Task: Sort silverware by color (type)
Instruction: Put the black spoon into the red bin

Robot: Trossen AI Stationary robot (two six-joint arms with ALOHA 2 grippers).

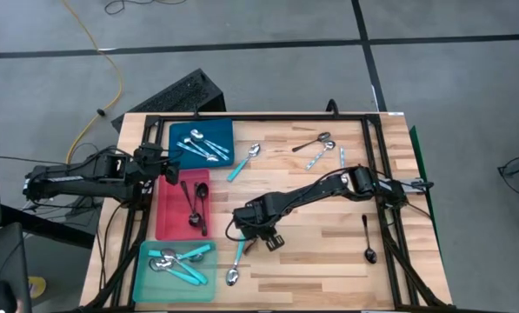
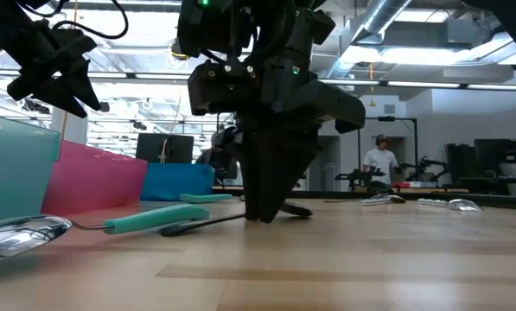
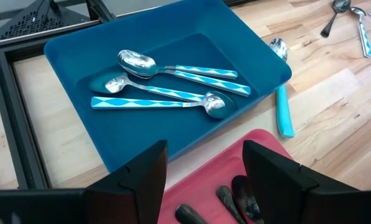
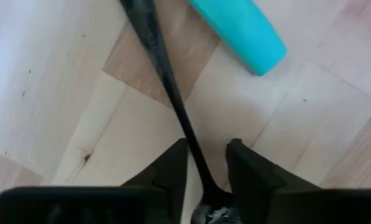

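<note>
1. Your right claw [image 4: 207, 168] is down on the surface [image 1: 329, 252], fingers straddling a black spoon [image 4: 166, 81] but not yet clenched on its thin handle.
2. That spoon lies just beside a turquoise-handled spoon [image 4: 238, 28]; closing off-centre could nudge it or let the black handle slip out.
3. Your left claw [image 3: 204, 180] hovers released over the red tray [image 3: 260, 155], beside the blue tray [image 3: 79, 68].

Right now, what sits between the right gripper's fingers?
In the right wrist view, a black spoon's thin handle runs between the right gripper's fingers on the wooden table. A turquoise handle lies just beyond, outside them.
</note>
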